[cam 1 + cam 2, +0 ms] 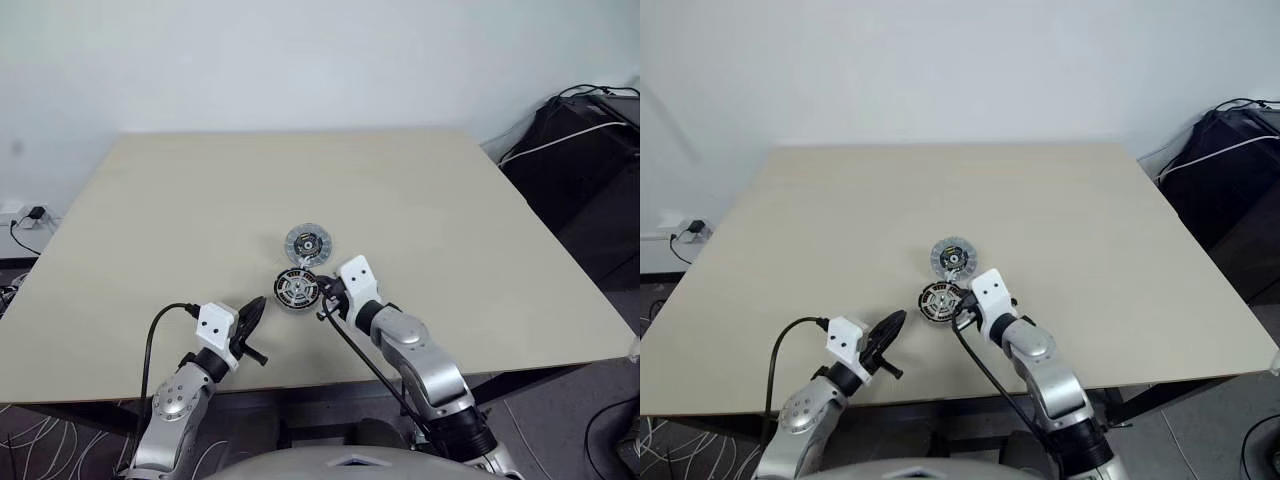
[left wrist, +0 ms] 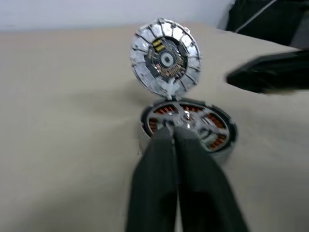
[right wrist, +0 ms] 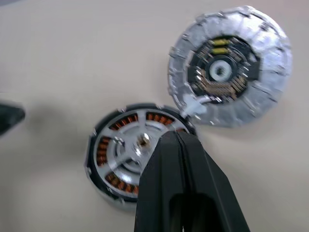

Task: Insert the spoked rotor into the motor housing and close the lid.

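Note:
The motor housing point(image 1: 297, 288) lies near the table's middle, its copper windings showing around a silvery centre. The spoked rotor point(image 3: 131, 146) sits inside it, spokes across the windings. The lid point(image 1: 308, 243) lies just behind the housing, dark central face up, its edge close to the housing's rim. My right gripper point(image 1: 322, 292) is shut and holds nothing, with its tip at the housing's right rim. My left gripper point(image 1: 257, 307) is shut and holds nothing too, a short way left of the housing and pointing at it.
The beige table point(image 1: 150, 220) has wide bare room on all sides of the parts. Black bags with cables point(image 1: 590, 150) stand past its right edge. A wall socket with a plug point(image 1: 30, 213) is off the left edge.

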`<state>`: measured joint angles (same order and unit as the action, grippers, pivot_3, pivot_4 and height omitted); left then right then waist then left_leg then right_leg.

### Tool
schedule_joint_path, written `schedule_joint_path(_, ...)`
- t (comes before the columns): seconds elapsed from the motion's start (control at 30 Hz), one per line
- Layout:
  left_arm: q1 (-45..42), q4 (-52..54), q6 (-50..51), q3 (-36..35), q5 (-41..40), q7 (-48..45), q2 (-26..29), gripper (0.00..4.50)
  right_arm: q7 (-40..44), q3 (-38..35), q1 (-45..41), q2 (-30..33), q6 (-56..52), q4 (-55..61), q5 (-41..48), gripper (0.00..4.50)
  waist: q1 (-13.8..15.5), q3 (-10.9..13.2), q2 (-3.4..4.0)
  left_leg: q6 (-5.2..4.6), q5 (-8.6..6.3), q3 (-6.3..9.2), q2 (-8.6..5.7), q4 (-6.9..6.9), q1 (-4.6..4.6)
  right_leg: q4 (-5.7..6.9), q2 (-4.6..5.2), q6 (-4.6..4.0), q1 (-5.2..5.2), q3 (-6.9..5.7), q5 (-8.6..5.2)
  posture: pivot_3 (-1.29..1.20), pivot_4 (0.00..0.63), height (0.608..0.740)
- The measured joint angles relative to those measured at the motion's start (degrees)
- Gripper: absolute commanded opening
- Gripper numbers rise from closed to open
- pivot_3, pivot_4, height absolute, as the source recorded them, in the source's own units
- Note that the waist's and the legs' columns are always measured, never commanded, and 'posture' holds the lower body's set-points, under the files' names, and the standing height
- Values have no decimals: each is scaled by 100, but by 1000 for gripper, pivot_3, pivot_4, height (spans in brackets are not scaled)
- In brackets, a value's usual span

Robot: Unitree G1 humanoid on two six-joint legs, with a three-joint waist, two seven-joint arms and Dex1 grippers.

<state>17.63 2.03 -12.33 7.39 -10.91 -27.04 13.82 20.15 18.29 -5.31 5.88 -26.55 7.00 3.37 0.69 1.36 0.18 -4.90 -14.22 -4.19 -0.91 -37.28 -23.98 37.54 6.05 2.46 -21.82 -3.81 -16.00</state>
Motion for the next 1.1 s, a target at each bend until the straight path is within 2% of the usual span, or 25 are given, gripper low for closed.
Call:
schedule_joint_path(0.33,106,-41,-197,9,176,-67,-33,14,180,194,-921,-399,153,-787,-40,0,-2,-2,1,0,0,-1,-1,-1,1,6,0,7,0,-1,4,0,0,740)
schedule_joint_path(0.7,193,81,-152,224,173,-113,-73,14,288,361,-1077,-363,229,-1848,-291,0,-42,-5,7,1,1,-5,-1,-4,6,20,-1,9,-1,1,6,0,0,740)
schedule_joint_path(0.97,127,98,-79,232,167,-181,-82,14,583,542,-1134,-49,-145,-1414,-453,0,-62,-30,27,0,1,-6,-1,-12,11,23,0,9,6,2,5,0,0,740)
schedule_joint_path(1.1,30,98,-74,233,130,-226,-91,14,1226,853,-1267,615,-100,-602,-546,0,-61,-29,28,-4,-1,-5,-1,-20,9,24,-1,10,6,1,6,0,0,740)
